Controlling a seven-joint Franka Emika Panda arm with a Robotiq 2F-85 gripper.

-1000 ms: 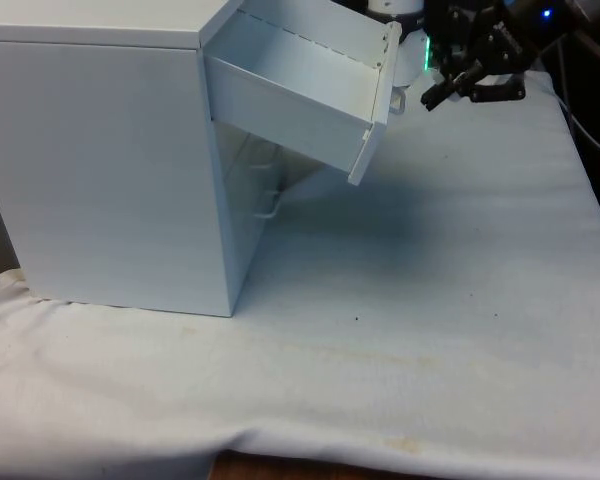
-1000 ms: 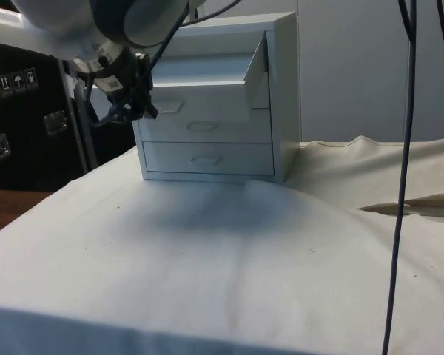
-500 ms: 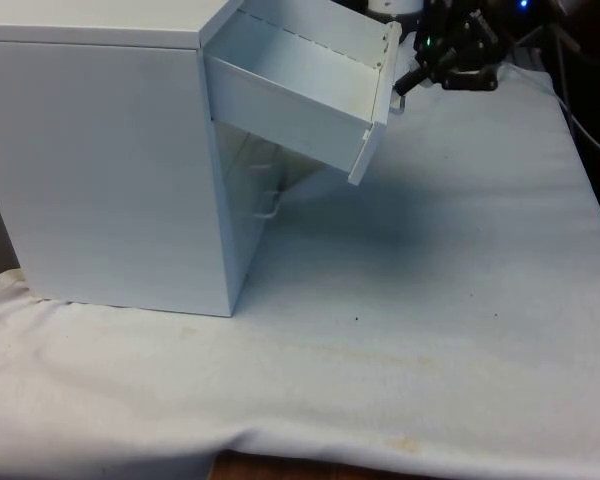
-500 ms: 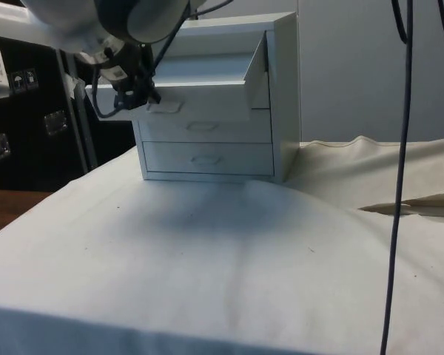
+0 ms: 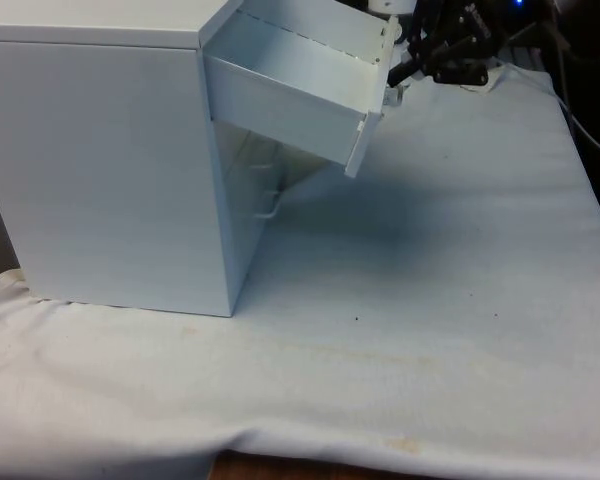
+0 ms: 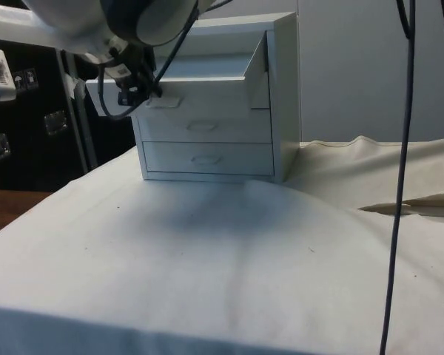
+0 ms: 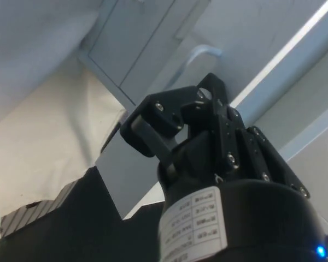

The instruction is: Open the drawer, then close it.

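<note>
A white chest of drawers (image 5: pixel 110 170) stands on the front view's left, and its top drawer (image 5: pixel 290 90) is pulled out and sags downwards. In the side view the top drawer (image 6: pixel 200 89) juts out over the two lower ones. My black gripper (image 5: pixel 395 75) is pressed against the outside of the drawer's front panel, close to its handle (image 6: pixel 164 103). The side view has the gripper (image 6: pixel 143 90) near the front panel's middle. From the wrist, the gripper (image 7: pixel 180 109) looks shut with nothing in it, right before a white panel with a handle (image 7: pixel 199 52).
The two lower drawers (image 6: pixel 201 127) (image 6: pixel 205 159) are shut. White cloth (image 5: pixel 430 280) covers the table, with a raised fold (image 6: pixel 407 207) at the side view's right. Dark cables (image 6: pixel 402 148) hang there too.
My gripper has moved from beside the drawer onto its front panel. The drawer has slid slightly back into the chest.
</note>
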